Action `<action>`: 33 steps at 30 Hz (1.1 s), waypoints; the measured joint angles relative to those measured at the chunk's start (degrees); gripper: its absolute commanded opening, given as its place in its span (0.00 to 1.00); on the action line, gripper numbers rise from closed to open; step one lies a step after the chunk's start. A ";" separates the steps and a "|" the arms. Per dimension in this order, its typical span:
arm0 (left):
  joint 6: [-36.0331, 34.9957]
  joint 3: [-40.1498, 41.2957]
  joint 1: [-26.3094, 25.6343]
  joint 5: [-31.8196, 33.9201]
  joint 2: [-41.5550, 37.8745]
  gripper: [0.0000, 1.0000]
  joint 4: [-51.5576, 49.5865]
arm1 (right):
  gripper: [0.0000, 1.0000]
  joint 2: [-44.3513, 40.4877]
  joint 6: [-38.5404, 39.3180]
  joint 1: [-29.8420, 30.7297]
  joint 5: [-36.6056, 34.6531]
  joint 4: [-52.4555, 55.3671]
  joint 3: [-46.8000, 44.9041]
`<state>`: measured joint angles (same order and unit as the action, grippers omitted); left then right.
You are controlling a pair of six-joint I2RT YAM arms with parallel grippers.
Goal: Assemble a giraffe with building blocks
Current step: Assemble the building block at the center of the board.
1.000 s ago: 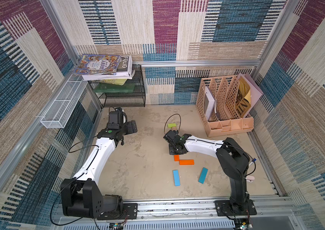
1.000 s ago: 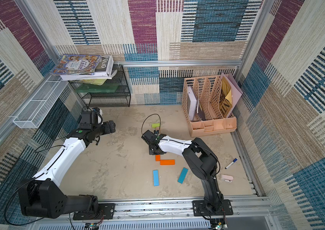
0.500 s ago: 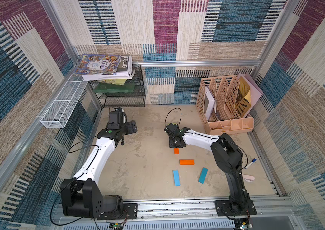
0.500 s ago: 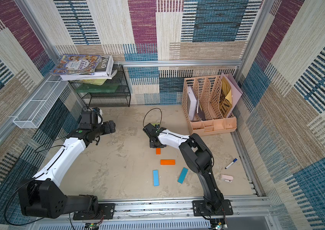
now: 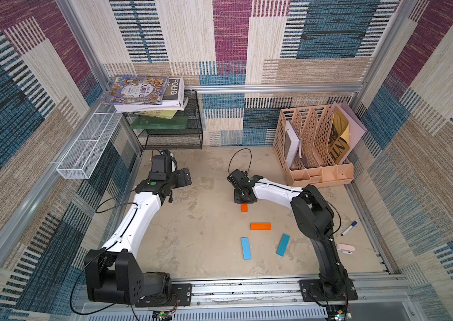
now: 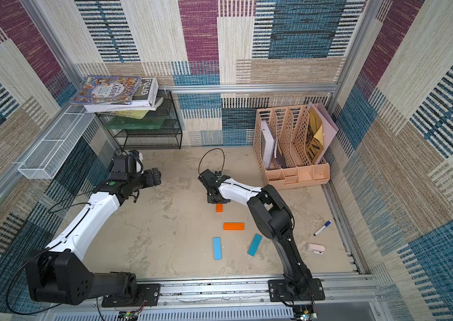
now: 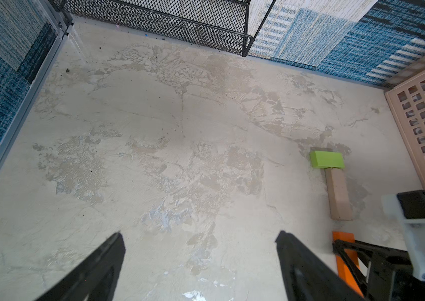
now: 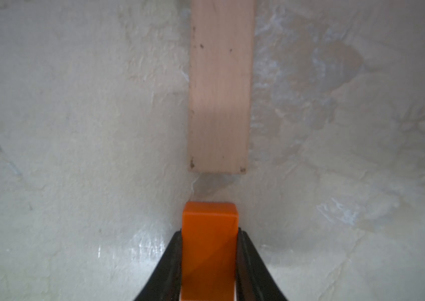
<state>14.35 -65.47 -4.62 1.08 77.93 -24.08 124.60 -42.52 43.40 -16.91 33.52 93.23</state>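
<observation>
Giraffe [image 7: 335, 177] part-built only.

Both top views: right pincer [image 5: 243, 200] low near tabletop [image 5: 206, 250] centre, orange block [image 5: 244, 208] showing beneath. Loose orange block [image 5: 260, 226] at its 5 o'clock. Blue block [image 5: 245, 248] at 7 o'clock and tilted blue block [image 5: 283, 244] at 4 o'clock of that, all apart.

Left wrist: left pincer [image 7: 199, 234] wide open, empty, over bare tabletop. Lime-green block [image 7: 326, 159] touching tan block [image 7: 339, 194].

Right wrist: right pincer clamped on orange block, end-on to tan block, narrow gap between.

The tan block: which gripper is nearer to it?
Right. The right gripper, shut on an orange block, is just short of the tan block; the left gripper is open, far off.
</observation>
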 measured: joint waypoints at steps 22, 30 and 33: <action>0.00 0.00 0.00 -0.04 0.00 0.95 0.00 | 0.35 1.53 0.02 -0.66 -0.87 0.61 2.14; 0.00 0.00 0.00 -0.17 0.00 0.95 0.00 | 0.35 1.75 0.07 -0.72 -0.90 0.57 2.29; 0.02 0.00 0.00 -0.79 0.00 0.95 0.00 | 0.35 1.84 0.11 -0.74 -0.87 0.63 2.47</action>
<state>14.37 -65.47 -4.62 0.30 77.93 -24.08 126.43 -42.41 42.65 -17.78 34.15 95.70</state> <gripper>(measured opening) 0.948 0.351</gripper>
